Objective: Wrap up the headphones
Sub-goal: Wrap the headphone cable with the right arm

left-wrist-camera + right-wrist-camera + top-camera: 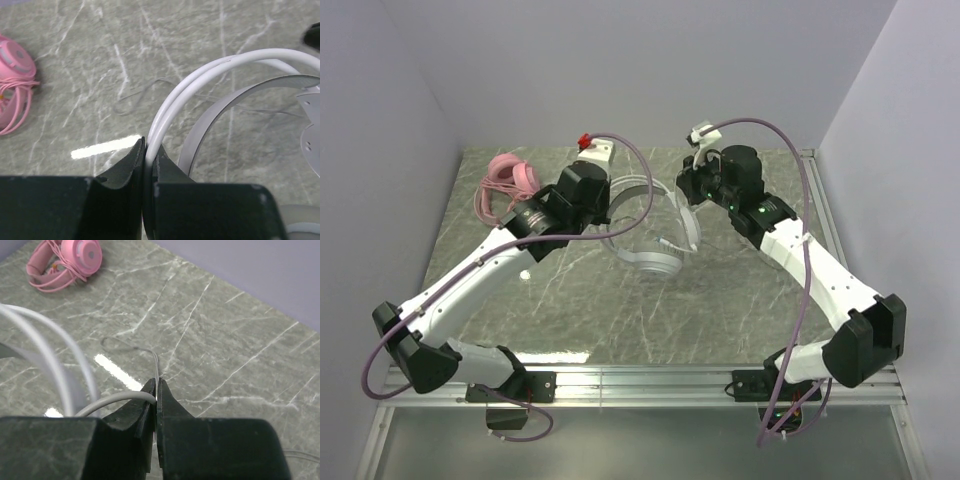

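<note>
Left wrist view: my left pincer (pixel 145 147) is closed tight on the headband rails (pixel 162 112) of the white headset (pixel 305 125), at lower centre of frame; no gap shows beyond the rails. Right wrist view: my right pincer (pixel 156 386) is pinched shut on the thin dark cable (pixel 158 365), which rises from the tips to a slack loop at centre frame; the near stretch of the same cable passes over its left finger into the closed tips. The pink headset (pixel 70 260) lies at upper left, well apart, its cord gathered on it. Step in hand, as I judge it: winding the cable round the headband rails. Procedure: use the left grip as the anchor; carry the cable over under light tension; lay each turn beside the last; do not drag slack across the table (pixel 240 340).
</note>
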Robot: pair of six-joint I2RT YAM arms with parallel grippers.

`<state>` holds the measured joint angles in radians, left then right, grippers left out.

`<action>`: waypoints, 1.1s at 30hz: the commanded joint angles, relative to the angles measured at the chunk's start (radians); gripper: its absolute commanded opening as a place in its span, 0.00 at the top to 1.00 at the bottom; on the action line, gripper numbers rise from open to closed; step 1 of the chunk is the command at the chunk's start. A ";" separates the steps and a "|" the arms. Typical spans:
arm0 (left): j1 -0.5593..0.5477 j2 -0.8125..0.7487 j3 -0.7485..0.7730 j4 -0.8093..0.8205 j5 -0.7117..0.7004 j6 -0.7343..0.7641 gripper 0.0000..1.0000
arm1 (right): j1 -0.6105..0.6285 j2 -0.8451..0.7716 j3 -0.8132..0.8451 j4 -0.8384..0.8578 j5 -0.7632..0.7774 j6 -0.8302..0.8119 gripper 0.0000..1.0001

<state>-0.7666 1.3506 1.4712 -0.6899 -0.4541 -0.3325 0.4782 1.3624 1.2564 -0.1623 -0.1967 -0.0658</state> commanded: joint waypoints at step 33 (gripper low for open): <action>0.027 -0.031 0.296 0.105 0.275 -0.431 1.00 | -0.167 0.158 -0.423 0.958 -0.481 0.481 0.72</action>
<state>-0.7425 1.3243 1.6886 -0.6895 -0.2146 -0.6575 0.3134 1.4971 0.8452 0.6373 -0.6453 0.3481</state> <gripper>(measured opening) 0.108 0.281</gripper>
